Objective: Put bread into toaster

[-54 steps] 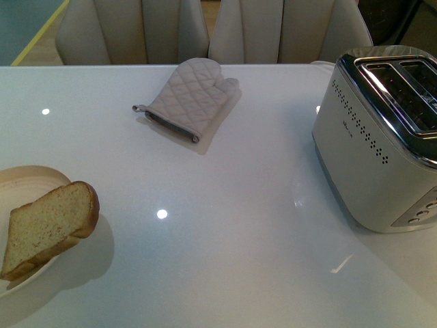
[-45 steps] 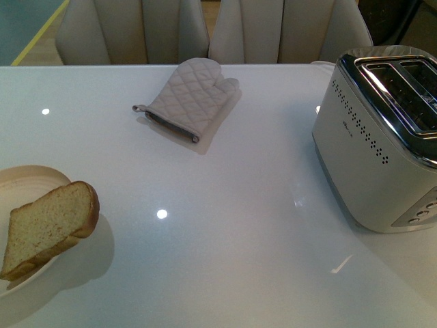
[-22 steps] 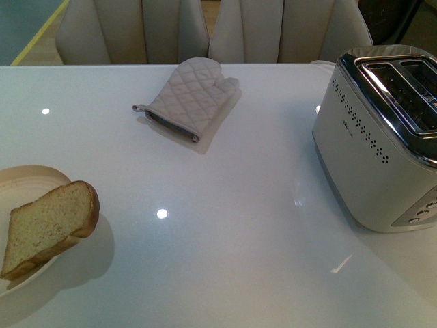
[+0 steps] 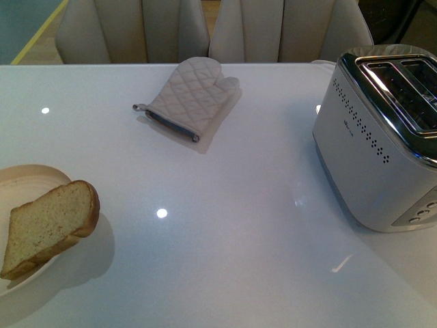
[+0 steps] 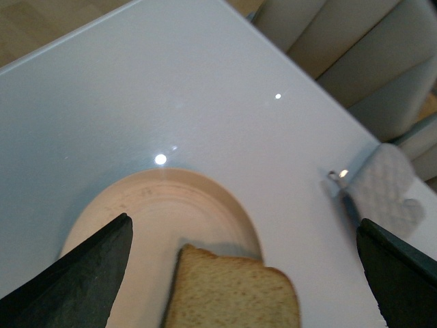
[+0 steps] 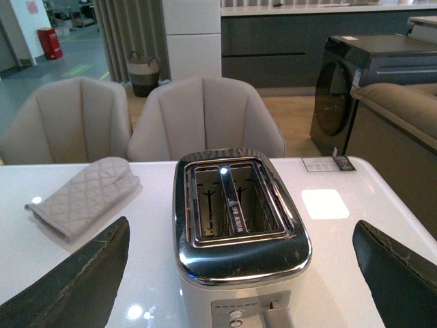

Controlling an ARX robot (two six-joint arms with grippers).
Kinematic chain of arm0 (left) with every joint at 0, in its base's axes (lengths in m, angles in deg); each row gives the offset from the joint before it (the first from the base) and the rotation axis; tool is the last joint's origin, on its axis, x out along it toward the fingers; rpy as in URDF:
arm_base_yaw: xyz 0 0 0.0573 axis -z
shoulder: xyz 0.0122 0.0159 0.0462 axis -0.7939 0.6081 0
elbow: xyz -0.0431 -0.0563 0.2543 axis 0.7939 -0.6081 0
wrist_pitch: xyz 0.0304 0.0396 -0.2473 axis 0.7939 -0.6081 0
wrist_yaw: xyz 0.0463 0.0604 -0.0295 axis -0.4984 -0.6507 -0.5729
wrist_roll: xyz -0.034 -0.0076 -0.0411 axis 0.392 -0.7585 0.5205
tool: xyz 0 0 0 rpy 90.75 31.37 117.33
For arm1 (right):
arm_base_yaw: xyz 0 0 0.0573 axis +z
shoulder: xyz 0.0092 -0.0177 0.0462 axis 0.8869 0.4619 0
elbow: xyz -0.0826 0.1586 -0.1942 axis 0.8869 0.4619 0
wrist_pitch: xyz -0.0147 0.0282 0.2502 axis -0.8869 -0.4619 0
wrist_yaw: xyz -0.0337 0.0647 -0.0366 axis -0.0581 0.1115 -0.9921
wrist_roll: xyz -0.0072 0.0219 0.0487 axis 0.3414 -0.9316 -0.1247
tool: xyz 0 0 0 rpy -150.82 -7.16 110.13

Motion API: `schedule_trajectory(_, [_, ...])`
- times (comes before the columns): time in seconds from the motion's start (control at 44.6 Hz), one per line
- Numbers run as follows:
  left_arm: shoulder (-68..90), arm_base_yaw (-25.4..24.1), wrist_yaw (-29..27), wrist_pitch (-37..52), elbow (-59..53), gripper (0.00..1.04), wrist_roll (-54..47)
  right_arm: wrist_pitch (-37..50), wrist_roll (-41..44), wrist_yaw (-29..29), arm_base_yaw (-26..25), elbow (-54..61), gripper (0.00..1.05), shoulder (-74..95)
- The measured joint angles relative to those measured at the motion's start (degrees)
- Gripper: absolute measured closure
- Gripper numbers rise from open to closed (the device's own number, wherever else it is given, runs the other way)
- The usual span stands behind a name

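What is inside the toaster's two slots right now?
Both slots of the toaster look empty: only thin metal guide wires show inside. The bread lies on the plate. The slots' bottoms are too dark to see.

count on the tabletop point(image 4: 239, 239): 1 bread slice point(image 4: 48, 225), 1 plate point(image 4: 27, 179), 1 oven mitt point(image 4: 191, 96), 1 toaster point(image 4: 375, 137) with 2 slots point(image 6: 208, 201). beyond the far edge: 2 chairs point(image 4: 130, 31).
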Motion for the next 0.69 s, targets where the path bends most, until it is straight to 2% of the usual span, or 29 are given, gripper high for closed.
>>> schedule_trajectory(0.359, [33.7, -7.4, 0.1, 14.9, 4.5, 0.07, -9.2, 0.0, 0.0, 0.0, 0.0, 0.0, 0.09, 0.0])
schedule_trajectory(0.695, [47.8, -8.4, -2.2, 16.7, 10.3, 0.07, -12.5, 0.0, 0.0, 0.0, 0.0, 0.0, 0.09, 0.0])
